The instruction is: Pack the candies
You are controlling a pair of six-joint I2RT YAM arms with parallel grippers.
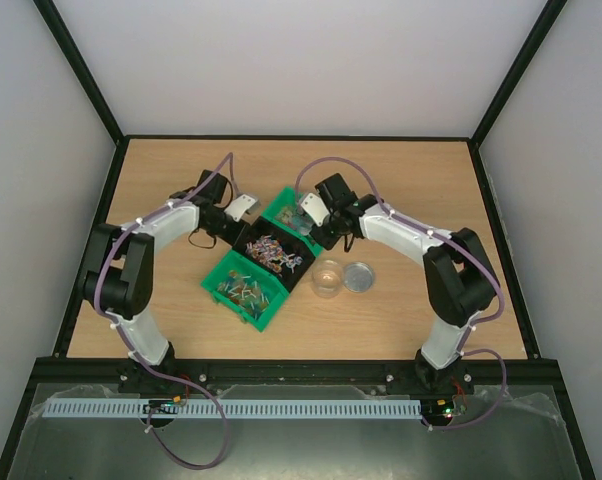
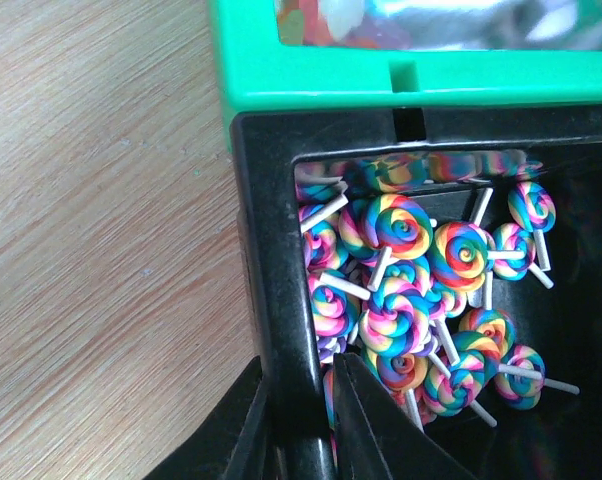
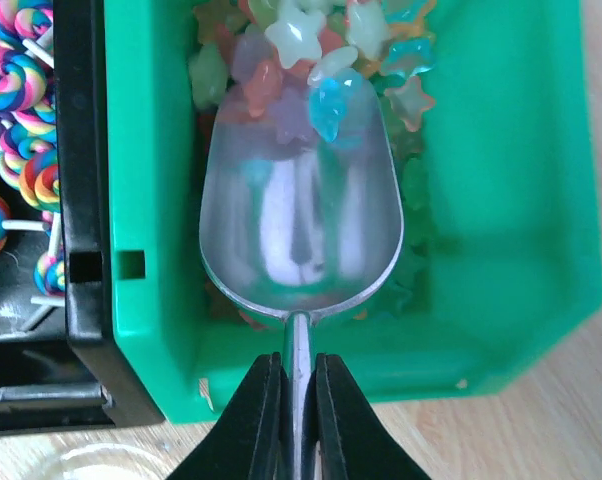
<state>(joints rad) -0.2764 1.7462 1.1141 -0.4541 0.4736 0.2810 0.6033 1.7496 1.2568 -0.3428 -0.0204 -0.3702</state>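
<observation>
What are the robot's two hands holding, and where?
Right gripper pinches the metal scoop by its thin handle. Left gripper clamps the black bin by its side wall.

I can't read any text, label, brand, number or sign in any of my three views.
</observation>
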